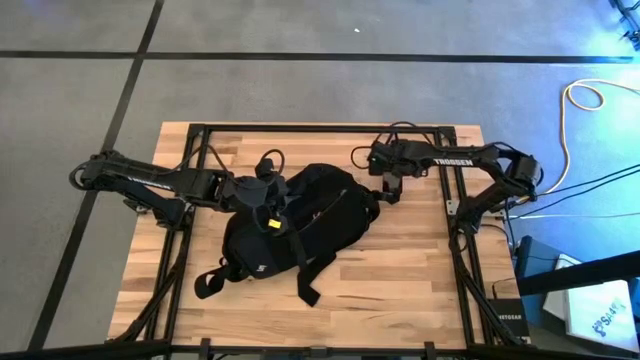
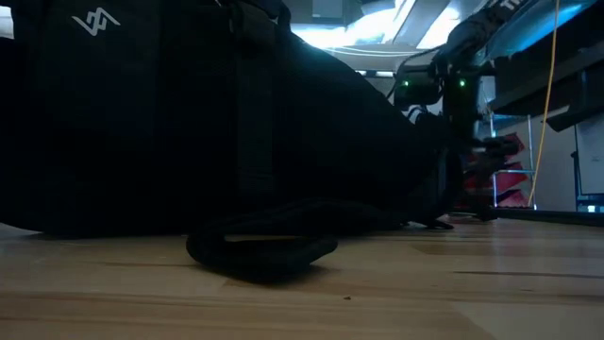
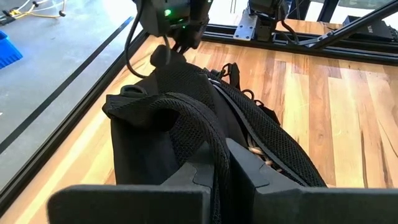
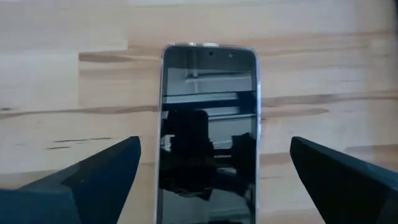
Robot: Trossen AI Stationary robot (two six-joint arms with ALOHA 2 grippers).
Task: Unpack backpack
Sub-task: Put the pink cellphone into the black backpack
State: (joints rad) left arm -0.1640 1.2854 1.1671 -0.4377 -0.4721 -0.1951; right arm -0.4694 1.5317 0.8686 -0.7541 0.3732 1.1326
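The black backpack (image 1: 300,225) lies on its side in the middle of the wooden table; in the low view the backpack (image 2: 189,123) fills the left half, with a strap loop (image 2: 264,250) lying on the wood. My left gripper (image 1: 262,205) is at the backpack's left end, shut on a strap. My right gripper (image 1: 385,187) points down beside the backpack's far right end. It stands open over a flat black phone (image 4: 208,130) lying face up on the table, its fingers (image 4: 112,177) on either side of the phone, apart from it. My left gripper pinches a black mesh shoulder strap (image 3: 217,149) between its two fingers (image 3: 252,171). The fingers come slanting down from the table's left side and lie across the strap. The strap runs up from the backpack's body (image 3: 155,124), which rests on the table.
Black frame rails (image 1: 455,240) run along the table's edges. Loose straps (image 1: 305,285) trail from the backpack toward the near edge. Bare wood (image 1: 400,280) lies at the near right. A yellow tag (image 1: 272,223) shows on my left gripper.
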